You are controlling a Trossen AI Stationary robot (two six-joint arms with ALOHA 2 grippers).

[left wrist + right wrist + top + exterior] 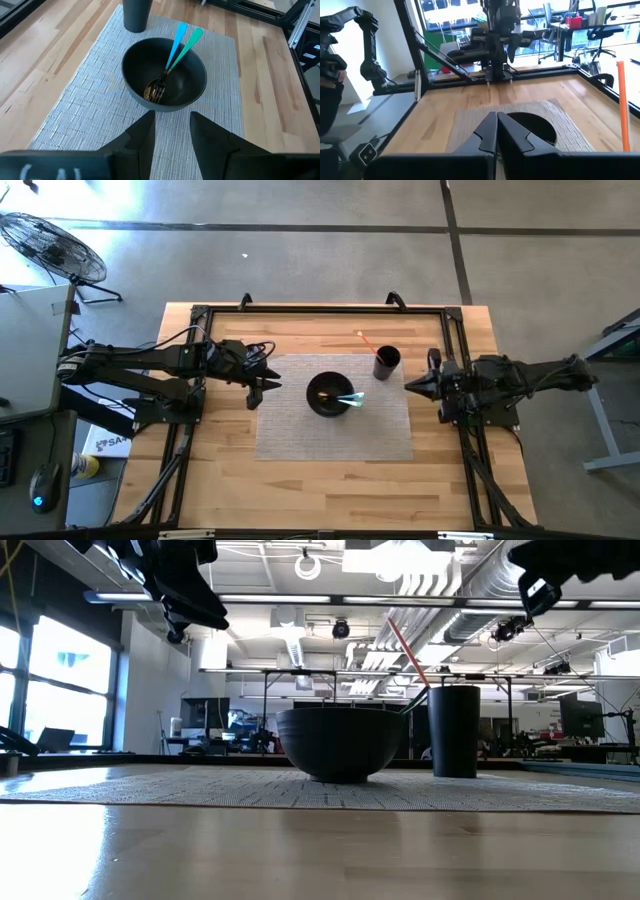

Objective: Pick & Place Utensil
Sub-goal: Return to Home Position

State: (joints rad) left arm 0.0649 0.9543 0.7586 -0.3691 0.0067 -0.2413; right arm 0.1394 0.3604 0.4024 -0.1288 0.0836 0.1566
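Over the whole bench from above, you see a light wooden table (pixel 230 480) on a grey concrete floor (pixel 300 260), with a round wire fan (pixel 50 245) past its far left corner. A grey woven placemat (pixel 300 435) covers the table's middle. The black round bowl (pixel 322 393) sits at its centre. A tall black cup (pixel 387 361) holding an orange stick (pixel 365 340) stands on the mat's far right corner, near the bowl but apart from it. Your left gripper (pixel 262 385) hangs over the mat's left edge and your right gripper (pixel 412 385) over its right edge, both pointing at the bowl. The cup stands just off the right gripper's line to the bowl.

At table height, bowl and cup rest on the mat, and both grippers hang high above them. Behind the table you get white ceiling ducts (pixel 430 580) and bright windows (pixel 60 670).

Past the left wrist, the fingers stand parted and empty. Beyond them, the blue-handled fork (pixel 175 42) and the green-handled spoon (pixel 189 42) lie side by side in the bowl, metal heads on its bottom and handles leaning over the far rim.

Past the right wrist, the fingers are pressed together on nothing. Only part of the bowl's rim shows behind them, the stick rises at one side, and office chairs (pixel 600 35) stand beyond the table.
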